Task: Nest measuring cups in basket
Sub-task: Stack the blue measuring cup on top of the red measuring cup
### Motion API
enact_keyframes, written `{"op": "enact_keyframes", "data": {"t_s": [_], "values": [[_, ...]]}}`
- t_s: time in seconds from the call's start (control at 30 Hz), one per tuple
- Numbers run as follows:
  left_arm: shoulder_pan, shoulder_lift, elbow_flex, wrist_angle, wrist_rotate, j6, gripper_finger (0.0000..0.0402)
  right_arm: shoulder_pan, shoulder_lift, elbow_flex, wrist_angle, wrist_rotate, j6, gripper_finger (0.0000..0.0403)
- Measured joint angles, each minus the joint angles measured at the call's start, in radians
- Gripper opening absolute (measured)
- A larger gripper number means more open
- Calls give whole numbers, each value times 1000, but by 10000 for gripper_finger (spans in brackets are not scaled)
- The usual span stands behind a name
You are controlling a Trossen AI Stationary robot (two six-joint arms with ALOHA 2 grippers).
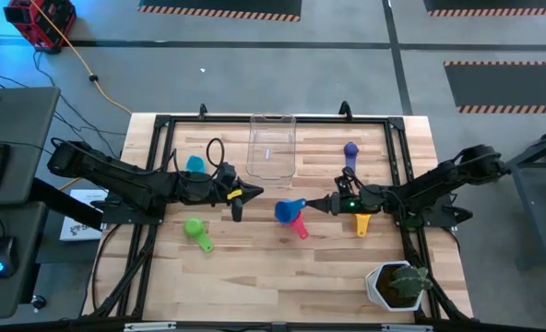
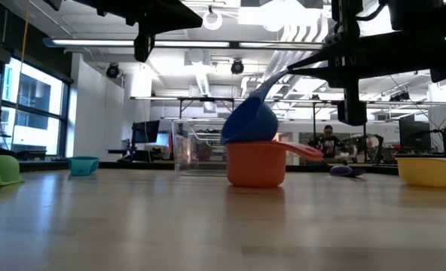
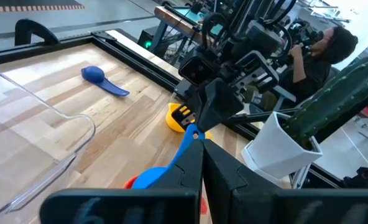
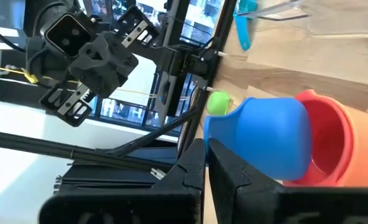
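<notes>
**A:** right hand point(image 1: 328, 207) pinches the blue cup's point(image 1: 289, 209) handle, cup tilted in the red cup point(image 1: 298, 224) just below the basket point(image 1: 272, 145). tips?

**B:** level it before letting go. left hand point(image 1: 237, 214) hangs nearby, pressed together and empty

1. the basket point(image 3: 41, 134) ran off the left wrist view's edge, so only one rounded corner showed.
2. the white pot point(image 3: 277, 149) was wholly in view, its base showing.
3. the red cup point(image 1: 300, 226) lay partly hidden under the blue cup point(image 1: 290, 209).
4. a person point(image 2: 328, 141) beyond the table's far edge was large enough to make out.
</notes>
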Motion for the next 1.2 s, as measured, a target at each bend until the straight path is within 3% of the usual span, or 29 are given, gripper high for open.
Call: {"op": "enact_keyframes", "data": {"t_s": [0.3,0.5,0.63,0.77,1.2], "values": [[0,0,0,0,0,0,0,0,0,0,-9,4,9,6],[10,0,0,0,2,-4,0,0,0,0,-66,-38,34,92],[20,0,0,2,6,-17,0,-22,-3,0,-87,-134,-10,161],[26,0,0,5,7,-26,0,-50,-3,0,-88,-230,-27,199],[27,0,0,6,9,-26,0,-72,-4,44,-263,-526,18,204]]}}
